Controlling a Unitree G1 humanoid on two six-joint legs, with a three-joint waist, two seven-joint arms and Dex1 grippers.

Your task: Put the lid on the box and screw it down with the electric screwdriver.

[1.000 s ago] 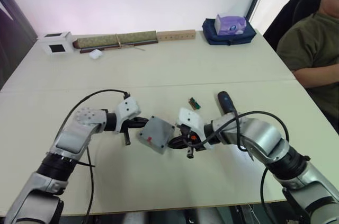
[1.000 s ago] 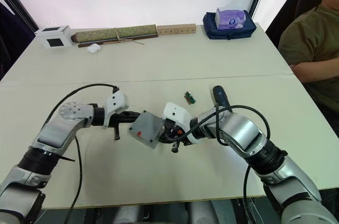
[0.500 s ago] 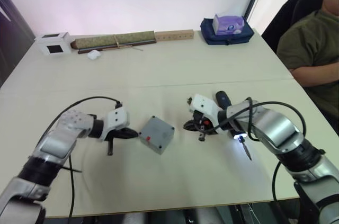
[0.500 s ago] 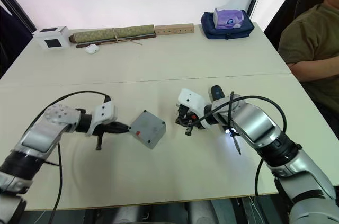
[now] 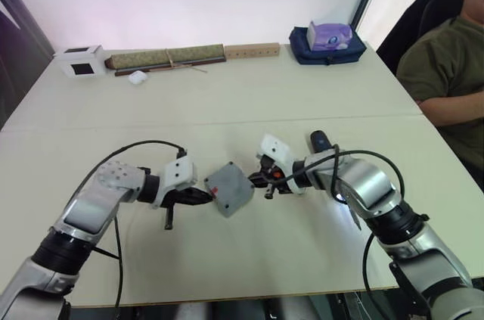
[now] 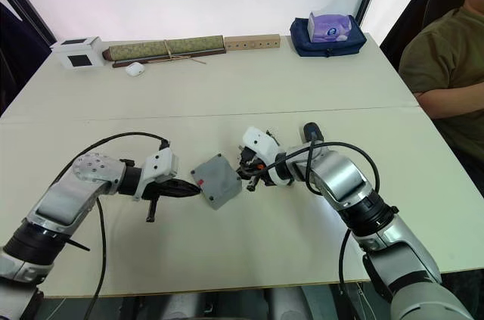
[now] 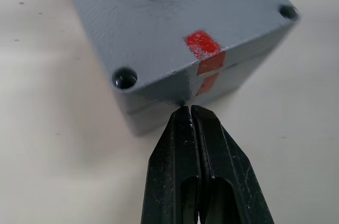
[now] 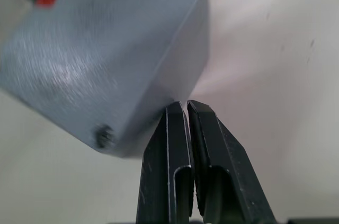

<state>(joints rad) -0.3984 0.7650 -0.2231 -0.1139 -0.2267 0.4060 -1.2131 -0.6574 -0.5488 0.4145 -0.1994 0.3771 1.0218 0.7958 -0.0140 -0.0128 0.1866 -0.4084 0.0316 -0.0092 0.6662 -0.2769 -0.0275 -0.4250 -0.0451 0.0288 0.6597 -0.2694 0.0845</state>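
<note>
Pinching closed, both end effectors [image 7: 190, 108] [image 8: 185, 105] flank the lidded box [image 5: 229, 188], left wrist view revealing red mark [image 7: 202, 44]

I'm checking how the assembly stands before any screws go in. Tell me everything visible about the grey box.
The box is a small grey square enclosure, matte like plastic or cast metal, standing on the table between both grippers. The lid sits on top, with a seam line below it. Dark recessed screw holes show at the lid's corners, and a red mark runs across the lid's edge onto the box's side. The shut left gripper meets one side at the seam; the shut right gripper meets the opposite side.
</note>
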